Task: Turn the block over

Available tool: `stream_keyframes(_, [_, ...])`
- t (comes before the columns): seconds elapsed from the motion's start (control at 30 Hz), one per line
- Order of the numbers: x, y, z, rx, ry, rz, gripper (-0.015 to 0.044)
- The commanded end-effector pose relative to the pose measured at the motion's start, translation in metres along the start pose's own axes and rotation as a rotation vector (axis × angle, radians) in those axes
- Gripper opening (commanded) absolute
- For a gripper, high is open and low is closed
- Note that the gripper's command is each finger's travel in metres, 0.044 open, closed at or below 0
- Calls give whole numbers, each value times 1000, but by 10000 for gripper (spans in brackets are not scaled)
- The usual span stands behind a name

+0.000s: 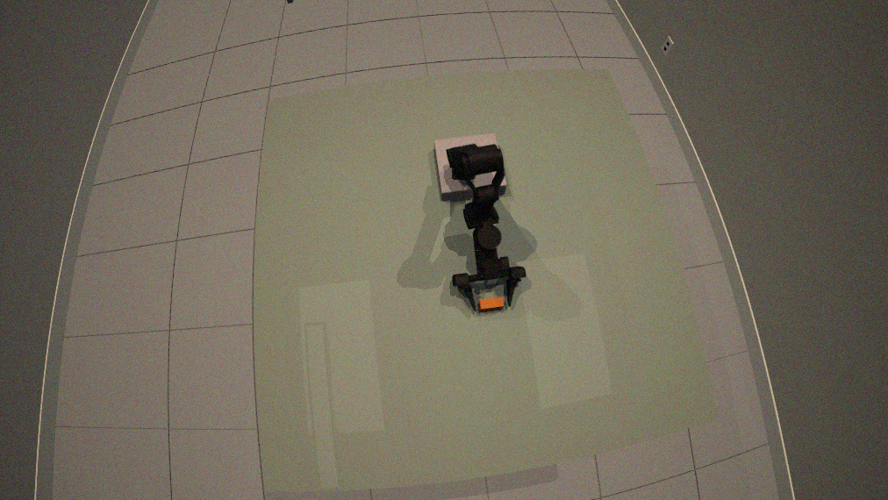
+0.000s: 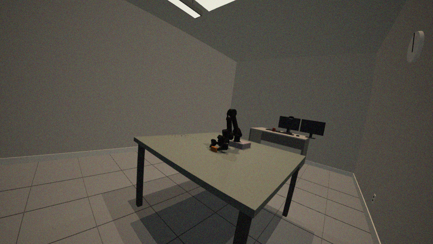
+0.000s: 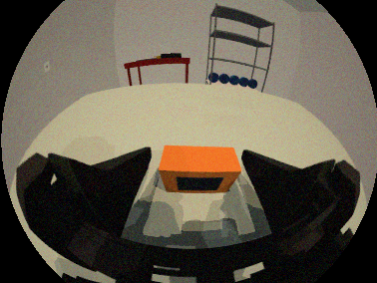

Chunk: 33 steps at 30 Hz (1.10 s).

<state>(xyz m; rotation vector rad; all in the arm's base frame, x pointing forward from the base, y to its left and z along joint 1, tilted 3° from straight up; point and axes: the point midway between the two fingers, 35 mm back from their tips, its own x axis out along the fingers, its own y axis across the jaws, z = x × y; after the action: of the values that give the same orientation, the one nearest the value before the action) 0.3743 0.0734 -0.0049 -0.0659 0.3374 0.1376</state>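
Note:
The orange block (image 1: 490, 303) (image 2: 213, 149) (image 3: 199, 159) rests on the table (image 1: 372, 155) (image 2: 242, 175) (image 3: 199, 115). In the wrist view its plain orange top shows, and the side with the dark rectangle (image 3: 199, 183) faces back toward the wrist camera, neither up nor down. My gripper (image 1: 492, 308) (image 2: 215, 148) (image 3: 197, 153) is open and low over the table, reaching out nearly level. Its fingers stand on either side of the block, with a visible gap at each side in the wrist view. The block's underside and far side are hidden.
The arm's pale base box (image 1: 442, 148) (image 2: 244, 145) stands on the table behind the gripper. A red table (image 3: 160, 62) and a grey shelf rack (image 3: 241, 40) stand beyond the table edge. A desk with monitors (image 2: 289, 123) is farther off.

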Motion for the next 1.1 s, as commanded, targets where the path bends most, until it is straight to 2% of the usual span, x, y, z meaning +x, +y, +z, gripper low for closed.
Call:
stream_keyframes(0.0, [0,0,0,-5,-1,-3,440])
stream_keyframes(0.83, [1,0,0,-5,5,-2,440])
stream_keyframes(1.07, [13,3,15,-3,232,2,440])
